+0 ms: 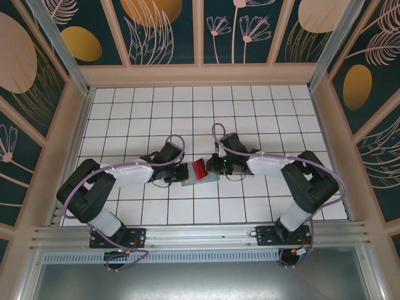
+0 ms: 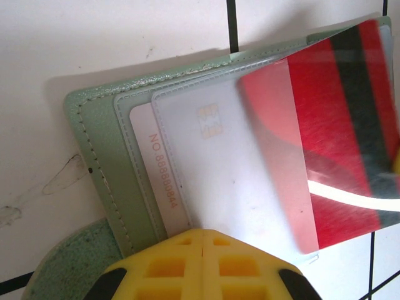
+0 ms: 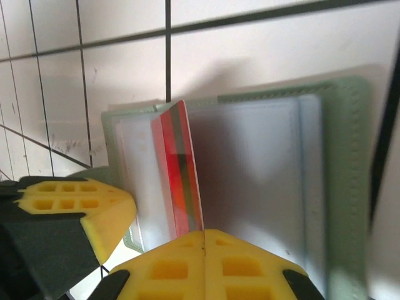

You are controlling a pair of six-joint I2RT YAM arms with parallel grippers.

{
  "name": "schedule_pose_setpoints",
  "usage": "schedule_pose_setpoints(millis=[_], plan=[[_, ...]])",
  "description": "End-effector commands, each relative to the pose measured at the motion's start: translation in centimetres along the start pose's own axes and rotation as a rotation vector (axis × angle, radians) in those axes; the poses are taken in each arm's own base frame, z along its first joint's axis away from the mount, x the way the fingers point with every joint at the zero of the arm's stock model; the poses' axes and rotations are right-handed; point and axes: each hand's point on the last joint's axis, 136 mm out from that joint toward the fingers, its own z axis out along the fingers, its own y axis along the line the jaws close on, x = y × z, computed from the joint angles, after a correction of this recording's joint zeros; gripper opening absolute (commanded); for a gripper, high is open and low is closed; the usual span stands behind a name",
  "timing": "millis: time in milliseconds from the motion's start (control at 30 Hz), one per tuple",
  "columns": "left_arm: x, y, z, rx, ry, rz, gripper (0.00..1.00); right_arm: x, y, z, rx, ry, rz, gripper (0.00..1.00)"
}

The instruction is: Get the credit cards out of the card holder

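The card holder [image 1: 189, 182] lies open on the tiles between both arms, sage green [image 2: 94, 144] outside with clear sleeves inside [image 3: 344, 156]. A red credit card [image 1: 199, 169] with a dark stripe [image 2: 337, 125] stands on edge over the fold [image 3: 181, 169], partly out of a sleeve. My right gripper [image 3: 204, 236] is shut on that card's near edge [image 1: 213, 167]. A white numbered card [image 2: 156, 169] sits in the left half's sleeve. My left gripper [image 2: 203, 240] is shut, its tips [image 3: 81, 209] resting on the left half's near edge [image 1: 177, 175]; I cannot tell if it pinches anything.
The white tiled table [image 1: 250, 112] is boxed in by wooden walls at the left [image 1: 65, 144], back and right [image 1: 334, 144]. Both arms reach in from the near edge and meet at the middle.
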Motion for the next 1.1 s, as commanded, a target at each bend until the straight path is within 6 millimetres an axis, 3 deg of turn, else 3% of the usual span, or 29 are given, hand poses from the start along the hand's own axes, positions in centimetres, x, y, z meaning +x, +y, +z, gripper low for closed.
schedule_pose_setpoints(millis=[0, 200, 400, 667, 733, 867, 933, 1067], plan=[[1.4, 1.5, 0.2, -0.049, 0.039, -0.001, 0.05, -0.3, -1.4, -1.5, 0.057, -0.028, -0.012, 0.00], [1.2, 1.3, -0.3, -0.048, 0.024, 0.002, 0.06, -1.4, -1.8, -3.9, 0.100, -0.071, -0.035, 0.00], [0.0, 0.3, -1.4, -0.040, -0.012, 0.017, 0.10, -3.2, -0.4, -6.7, 0.144, -0.125, -0.131, 0.00], [-2.9, -2.6, -4.1, 0.018, -0.113, 0.042, 0.56, -5.0, 0.3, -11.1, 0.287, -0.178, -0.367, 0.00], [-3.7, -3.5, -4.9, 0.039, -0.142, 0.054, 0.64, -5.2, 0.6, -12.1, 0.316, -0.175, -0.451, 0.00], [-5.1, -4.9, -6.3, 0.072, -0.201, 0.075, 0.92, -4.5, 0.7, -13.5, 0.366, -0.169, -0.685, 0.00], [-5.7, -5.2, -7.0, 0.077, -0.231, 0.086, 0.98, -3.8, 1.2, -14.4, 0.366, -0.181, -0.817, 0.00], [-6.0, -5.3, -7.6, 0.082, -0.264, 0.104, 0.98, -2.1, 1.1, -16.0, 0.418, -0.199, -1.088, 0.00]])
